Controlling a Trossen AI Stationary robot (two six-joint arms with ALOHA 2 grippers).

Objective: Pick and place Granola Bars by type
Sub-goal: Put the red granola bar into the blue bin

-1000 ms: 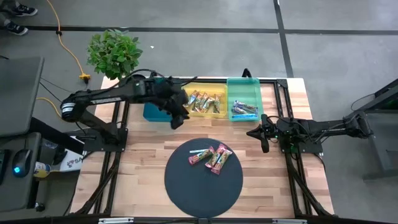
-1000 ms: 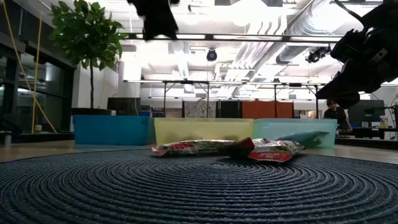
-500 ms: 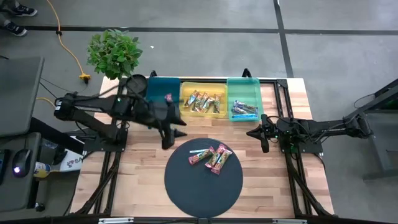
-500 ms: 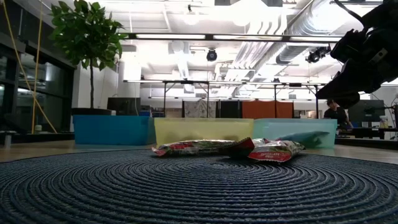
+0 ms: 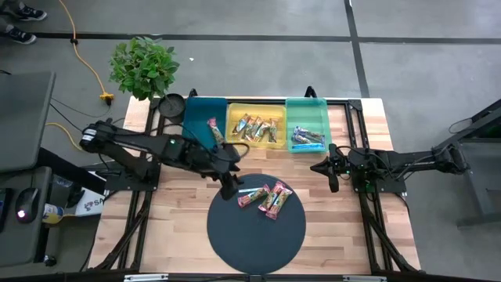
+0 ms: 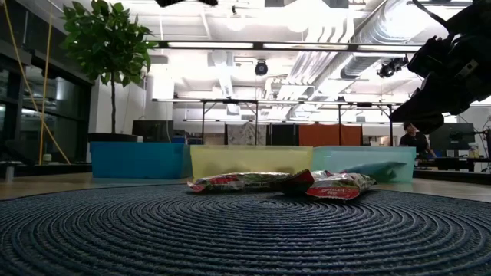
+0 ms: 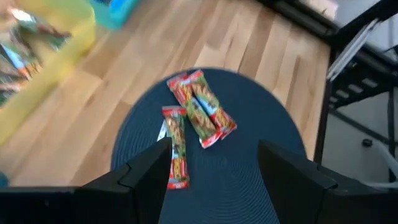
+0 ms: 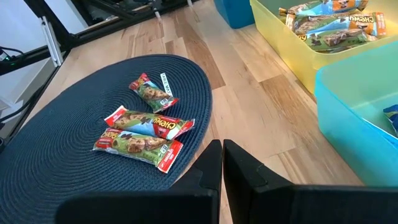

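The left gripper [image 5: 228, 190] hangs over the mat's [image 5: 256, 243] rim on the bin side, its fingers [image 7: 149, 171] part open with nothing between them. In the left wrist view 3 red bars [image 7: 198, 115] lie on the mat ahead of the fingertips; the nearest bar [image 7: 176, 146] lies just off 1 fingertip, not touching that I can tell. In the high view the 3 lie close together near the mat's rim toward the bins, just beside the gripper, on its right-arm side.

The right gripper [image 5: 333, 178] waits over bare bench near the bench's right edge, beside the green bin [image 5: 307, 109]. Its fingers [image 8: 208, 163] are pressed together and hold nothing; the red bars lie well ahead of them on the mat.

3 bins stand in a row along the far edge of the bench. The blue bin [image 5: 197, 111] holds 1 red bar [image 5: 212, 131]. The yellow bin [image 5: 254, 106] holds a heap of orange-tan bars [image 5: 257, 128]; their count is hard to make out. The green bin holds blue-purple bars [image 5: 307, 139], also too bunched to count.

In the low view the bars on the mat overlap, so only 2 red wrappers [image 6: 334, 186] read clearly, and the bin walls hide what lies inside. The left arm is cut off at the top edge there. The left wrist view blurs the yellow bin at its corner.
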